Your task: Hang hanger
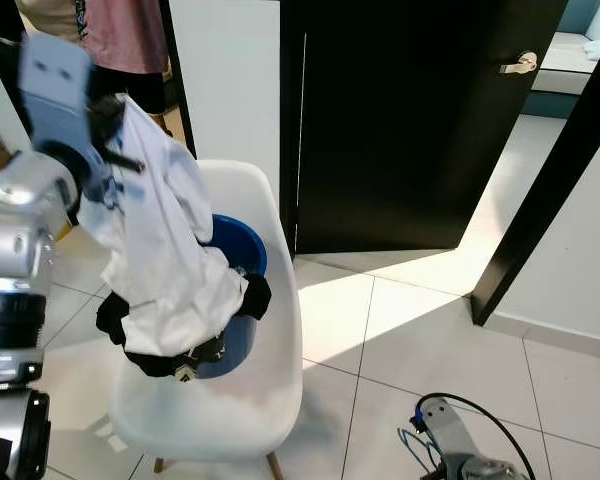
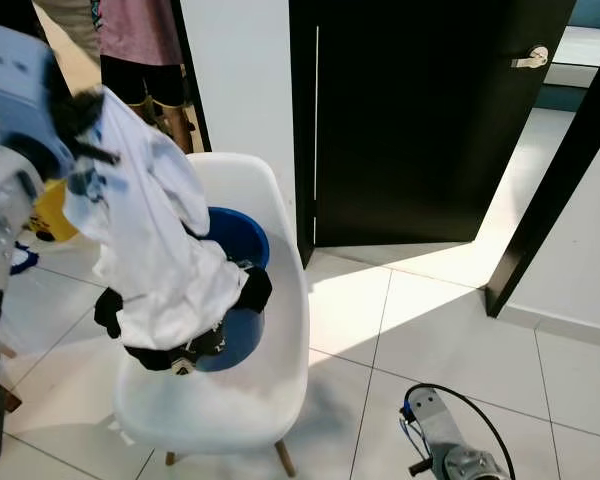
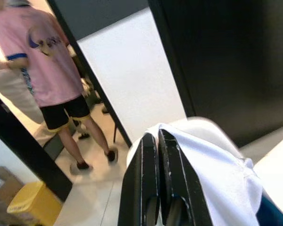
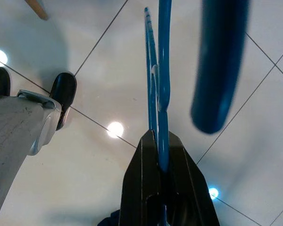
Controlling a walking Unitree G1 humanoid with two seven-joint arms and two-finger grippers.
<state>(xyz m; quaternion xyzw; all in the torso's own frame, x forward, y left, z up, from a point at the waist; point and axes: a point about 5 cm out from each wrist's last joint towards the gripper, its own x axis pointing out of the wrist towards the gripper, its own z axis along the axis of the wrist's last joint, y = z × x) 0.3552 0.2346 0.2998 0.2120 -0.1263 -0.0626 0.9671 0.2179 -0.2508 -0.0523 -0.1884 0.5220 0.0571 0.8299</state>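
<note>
The left gripper [image 3: 158, 141] was raised, its two black fingers [image 3: 140, 179] pressed together on a fold of the white garment [image 1: 170, 260], which draped down from them over the blue basin [image 1: 242, 250] and a dark piece of clothing [image 1: 145, 355] lying below, all resting on the white chair [image 1: 270, 330]. Pinching the cloth high most likely let its weight pull it straight, ready for dressing onto a hanger. The right gripper [image 4: 158, 141] hung low near the floor, its fingers [image 4: 144, 174] clamped on the blue hanger [image 4: 159, 66], whose thin bars ran straight out from the fingertips; a blurred, thicker blue part crossed just beside them, probably the same hanger seen closer, though the blur left that unsure. Held this way, the hanger stayed clear of the chair until the shirt was opened. Below the right fingers lay the tiled floor [image 4: 99, 84] and the robot's own foot. Beyond the left fingers, through a doorway, stood a person [image 3: 42, 66] in a pink shirt carrying a curved dark emblem I could not read; a yellow bin [image 3: 35, 205] sat on the floor near them. A black door [image 1: 420, 120] stood behind the chair.
</note>
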